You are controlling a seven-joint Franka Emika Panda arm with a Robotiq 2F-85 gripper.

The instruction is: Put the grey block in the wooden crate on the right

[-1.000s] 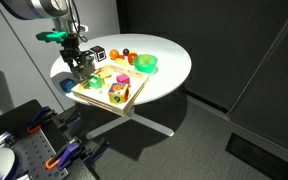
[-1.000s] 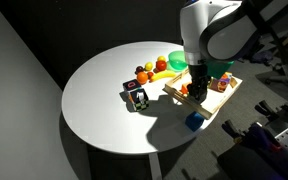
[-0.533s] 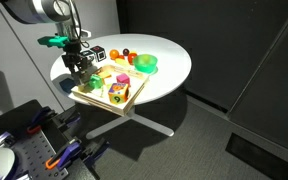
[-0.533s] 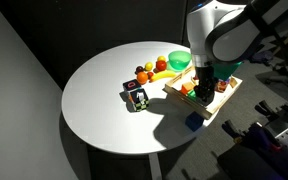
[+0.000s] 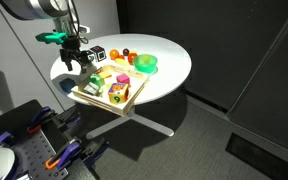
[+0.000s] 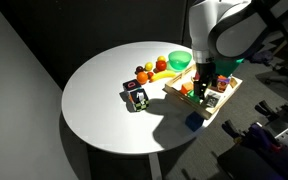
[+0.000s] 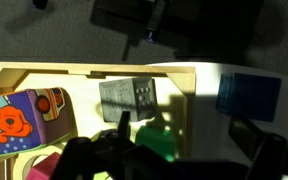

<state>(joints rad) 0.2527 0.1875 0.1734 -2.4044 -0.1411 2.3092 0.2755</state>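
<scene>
Now the pincer hangs released, jaws spread wide and empty, above the wooden crate. Just ahead of its fingertips, the grey block sits inside the crate, near a corner. A blue block lies outside the rim.

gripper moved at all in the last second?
Yes. In an exterior view the gripper has lifted up and slightly to the right of the picture, away from the wooden crate, which stayed put on the table.
</scene>
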